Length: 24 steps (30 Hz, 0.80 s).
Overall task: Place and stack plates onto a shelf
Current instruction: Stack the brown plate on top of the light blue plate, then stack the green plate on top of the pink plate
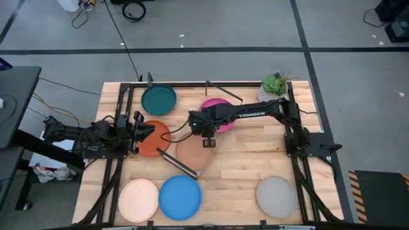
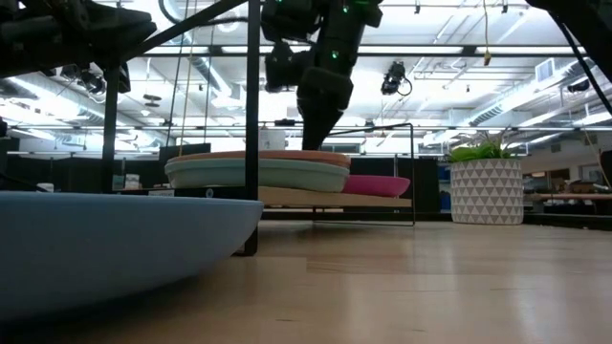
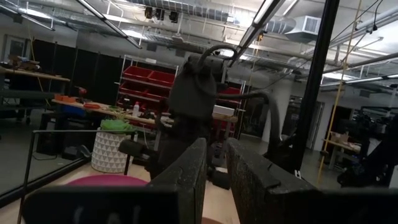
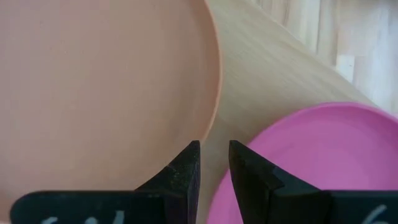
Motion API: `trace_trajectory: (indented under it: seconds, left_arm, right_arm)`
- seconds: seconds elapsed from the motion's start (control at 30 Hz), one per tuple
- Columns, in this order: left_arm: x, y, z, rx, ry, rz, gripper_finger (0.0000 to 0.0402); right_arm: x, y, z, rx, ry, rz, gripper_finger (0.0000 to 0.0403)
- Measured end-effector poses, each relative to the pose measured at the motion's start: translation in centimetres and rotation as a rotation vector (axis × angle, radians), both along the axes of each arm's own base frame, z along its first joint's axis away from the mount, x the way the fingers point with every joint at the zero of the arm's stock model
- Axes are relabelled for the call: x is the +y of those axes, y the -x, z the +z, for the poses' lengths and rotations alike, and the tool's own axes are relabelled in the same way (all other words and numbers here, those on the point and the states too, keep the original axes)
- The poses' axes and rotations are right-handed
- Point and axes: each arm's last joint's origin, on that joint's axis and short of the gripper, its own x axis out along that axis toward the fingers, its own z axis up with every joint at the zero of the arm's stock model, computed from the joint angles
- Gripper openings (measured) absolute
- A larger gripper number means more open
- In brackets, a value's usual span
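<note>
Right end effector [image 1: 208, 142] hangs over the shelf [image 4: 273, 74], fingers [image 4: 186, 171] drawn to a narrow gap, gripping nothing. In the right wrist view its tips sit above the strip of shelf board between the terracotta plate [image 1: 193, 153] and the magenta plate [image 1: 217, 114], just past the terracotta rim. Terracotta plate lies on the near half of the shelf, magenta plate on the far half, the two close but not touching. From the low view the terracotta plate rests on top of a pale blue plate [image 2: 258, 173], stacked on the shelf, magenta one beside them at board level.

Left end effector [image 1: 142, 132] is at the left side of the bench [image 1: 243, 172], over the left edge of the orange-red plate [image 1: 152, 137], fingers [image 3: 186, 177] narrow with a slim gap, holding nothing. Orange-red plate lies on the bench just left of the shelf.

Teal plate [image 1: 158, 99] sits far left on the bench. Cream plate [image 1: 138, 200] and bright blue plate [image 1: 179, 197] lie side by side at the near left edge. Grey plate [image 1: 277, 195] is near right. Potted plant [image 1: 275, 86] stands at the far right corner.
</note>
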Motion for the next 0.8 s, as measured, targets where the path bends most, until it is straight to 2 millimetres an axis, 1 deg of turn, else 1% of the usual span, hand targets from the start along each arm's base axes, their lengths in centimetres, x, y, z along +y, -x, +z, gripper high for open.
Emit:
trace_trajectory:
  seconds: [0.17, 0.3, 0.37, 0.43, 0.53, 0.67, 0.73, 0.8]
  left_arm:
    - [0.0, 0.0, 0.0, 0.000, 0.001, 0.000, 0.0068]
    - [0.0, 0.0, 0.0, 0.000, 0.001, 0.000, 0.0068]
    - [0.0, 0.0, 0.0, 0.000, 0.001, 0.000, 0.0068]
    - [0.0, 0.0, 0.0, 0.000, 0.001, 0.000, 0.0068]
    - [0.0, 0.0, 0.0, 0.000, 0.000, 0.000, 0.0068]
    - [0.0, 0.0, 0.0, 0.000, 0.001, 0.000, 0.0068]
    - [0.0, 0.0, 0.0, 0.000, 0.001, 0.000, 0.0068]
    - [0.0, 0.0, 0.0, 0.000, 0.001, 0.000, 0.0068]
  right_arm:
    - [0.0, 0.1, -1.4, -0.002, -0.006, 0.000, 0.0091]
    - [0.2, 0.0, -1.4, -0.008, -0.004, 0.004, 0.0091]
    - [0.2, 0.1, -0.8, -0.016, -0.002, 0.005, 0.0091]
    - [0.3, 0.3, 0.6, -0.060, 0.000, 0.003, 0.0091]
    - [0.5, 1.0, 2.8, -0.116, 0.014, -0.007, 0.0091]
    - [1.0, 2.5, 4.7, -0.118, 0.058, -0.056, 0.0091]
    - [1.5, 3.5, 5.3, -0.128, 0.077, -0.081, 0.0091]
    - [2.1, 4.7, 5.0, -0.126, 0.090, -0.102, 0.0091]
